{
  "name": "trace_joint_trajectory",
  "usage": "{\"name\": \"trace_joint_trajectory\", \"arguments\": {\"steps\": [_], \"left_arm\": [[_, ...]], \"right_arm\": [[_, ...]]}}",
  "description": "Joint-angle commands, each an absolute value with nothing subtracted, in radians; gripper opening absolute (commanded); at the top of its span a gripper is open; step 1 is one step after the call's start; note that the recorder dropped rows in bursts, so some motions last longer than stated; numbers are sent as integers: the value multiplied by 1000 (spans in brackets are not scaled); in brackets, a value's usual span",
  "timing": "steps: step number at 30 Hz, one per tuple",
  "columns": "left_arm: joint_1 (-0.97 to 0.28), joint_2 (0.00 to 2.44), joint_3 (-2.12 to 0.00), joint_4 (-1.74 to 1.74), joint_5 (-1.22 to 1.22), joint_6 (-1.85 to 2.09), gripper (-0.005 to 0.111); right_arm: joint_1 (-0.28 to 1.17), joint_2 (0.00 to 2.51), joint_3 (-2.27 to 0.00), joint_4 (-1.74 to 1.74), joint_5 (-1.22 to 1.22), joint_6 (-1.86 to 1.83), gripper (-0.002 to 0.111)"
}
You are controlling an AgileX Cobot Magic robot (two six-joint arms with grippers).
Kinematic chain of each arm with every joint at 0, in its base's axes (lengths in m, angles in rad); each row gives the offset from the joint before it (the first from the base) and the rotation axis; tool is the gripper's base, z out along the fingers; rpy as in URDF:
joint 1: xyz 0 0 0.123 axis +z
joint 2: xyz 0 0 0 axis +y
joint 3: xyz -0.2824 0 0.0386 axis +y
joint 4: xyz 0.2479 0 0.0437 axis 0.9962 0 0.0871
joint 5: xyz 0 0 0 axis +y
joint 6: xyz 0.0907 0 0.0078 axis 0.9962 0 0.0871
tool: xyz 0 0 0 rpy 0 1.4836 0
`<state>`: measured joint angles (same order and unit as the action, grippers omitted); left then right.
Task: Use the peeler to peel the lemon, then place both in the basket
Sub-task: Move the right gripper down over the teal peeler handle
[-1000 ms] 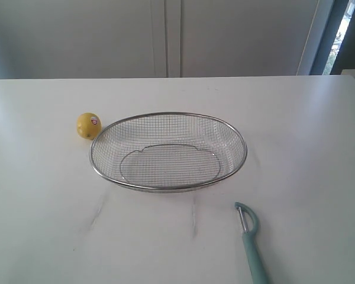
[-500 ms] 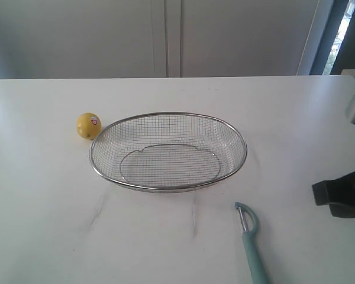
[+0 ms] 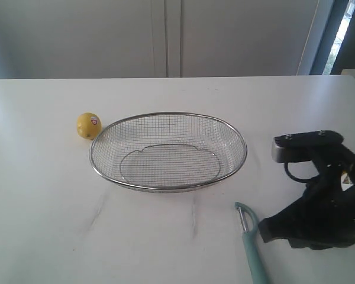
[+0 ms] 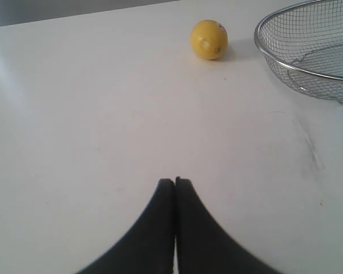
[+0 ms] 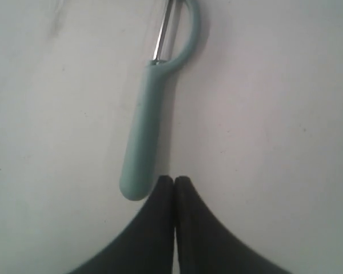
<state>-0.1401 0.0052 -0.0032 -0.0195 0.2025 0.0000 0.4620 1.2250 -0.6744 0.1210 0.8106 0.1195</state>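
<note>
Teal plastic, light and slim: the peeler point(image 5: 146, 137) is lying near-right on the surface point(image 3: 47, 236), probably slippery, best taken mid-handle. The right pincer point(image 5: 174, 178) is hanging just beside its butt end, tips pressed together, gripping nothing.

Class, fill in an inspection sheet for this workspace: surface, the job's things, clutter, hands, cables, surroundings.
Surface: white table, with faint scuff marks.
Lemon: on the table beside the basket, apart from its rim, unpeeled, sticker showing.
Peeler: flat on the table, outside the basket.
Basket: wire mesh, nothing in it.
Clutter: nothing seen.
Left hand: shut, holding nothing, over the table short of the lemon.
Right hand: shut, holding nothing, tips by the peeler's handle end.
Cables: one black cable loop on the right arm.
Surroundings: pale wall panels behind; window strip far right.
</note>
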Motion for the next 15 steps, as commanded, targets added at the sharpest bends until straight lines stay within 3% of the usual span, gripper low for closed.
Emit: {"name": "trace_joint_trajectory", "arguments": {"steps": [1, 15], "left_arm": [[-142, 0, 0, -22, 202, 0, 0], [-142, 0, 0, -22, 202, 0, 0]], "right_arm": [[521, 1290, -668, 81, 732, 190, 0], [599, 1478, -801, 73, 746, 251, 0]]}}
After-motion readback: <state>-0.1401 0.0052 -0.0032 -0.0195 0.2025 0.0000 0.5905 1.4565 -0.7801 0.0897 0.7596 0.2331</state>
